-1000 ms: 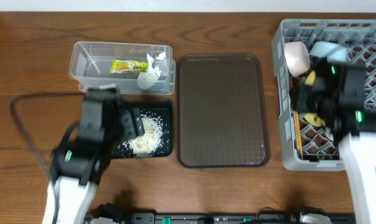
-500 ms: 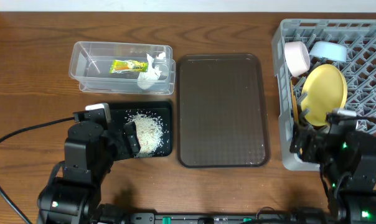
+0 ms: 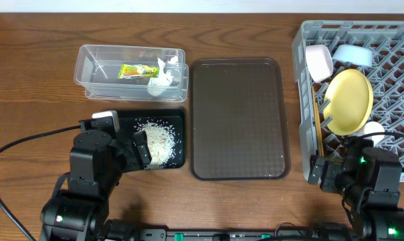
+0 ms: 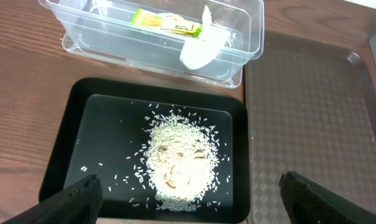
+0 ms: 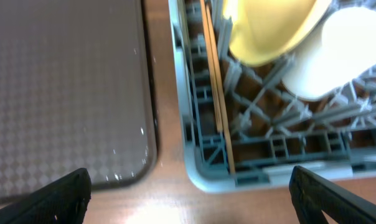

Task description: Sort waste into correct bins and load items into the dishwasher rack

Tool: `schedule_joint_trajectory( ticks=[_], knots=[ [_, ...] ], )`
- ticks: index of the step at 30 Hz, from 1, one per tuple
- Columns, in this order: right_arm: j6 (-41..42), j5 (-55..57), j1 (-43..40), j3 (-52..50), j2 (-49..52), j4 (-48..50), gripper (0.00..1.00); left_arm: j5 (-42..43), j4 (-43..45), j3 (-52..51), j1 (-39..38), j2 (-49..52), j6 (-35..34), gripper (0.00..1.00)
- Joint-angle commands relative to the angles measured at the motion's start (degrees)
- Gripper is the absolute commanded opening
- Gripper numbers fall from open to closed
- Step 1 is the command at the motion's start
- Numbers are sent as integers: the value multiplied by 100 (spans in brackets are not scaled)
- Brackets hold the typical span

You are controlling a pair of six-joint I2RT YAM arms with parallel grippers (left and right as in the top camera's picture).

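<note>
Right gripper (image 5: 194, 196) retreated; it and left gripper (image 4: 191, 202) gape wide. Grey lattice plastic rack (image 3: 396, 40) on wooden table (image 3: 28, 80) holds two bowls (image 3: 352, 55), one round yellow plate (image 3: 349, 100), one white cup (image 3: 374, 129), seemingly two chopsticks (image 5: 219, 106).

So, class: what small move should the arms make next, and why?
Probably just park both arms: the wrapper and paper lie in the clear tub, rice in the black tray; plate, pink bowl, blue bowl, cup and chopsticks sit in the rack. Left gripper and right gripper are open, holding nothing.
</note>
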Motion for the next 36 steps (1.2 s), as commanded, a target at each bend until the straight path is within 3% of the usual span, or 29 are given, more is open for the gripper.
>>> schedule_joint_trajectory(
  ticks=[1, 5, 14, 22, 36],
  knots=[
    [-52, 122, 48, -74, -195, 210, 99, -26, 4, -46, 15, 15, -4, 93],
    [-98, 98, 125, -479, -730, 1185, 99, -24, 4, -46, 15, 17, -4, 93],
    [-94, 57, 522, -2485, -2822, 3847, 99, -24, 4, -46, 15, 17, -4, 94],
    [-94, 59, 535, -4002, -3432, 6196, 99, -24, 4, -46, 15, 17, -4, 95],
    [-92, 59, 535, -4398, -3401, 5720, 99, -24, 4, -46, 15, 17, -4, 95]
  ],
)
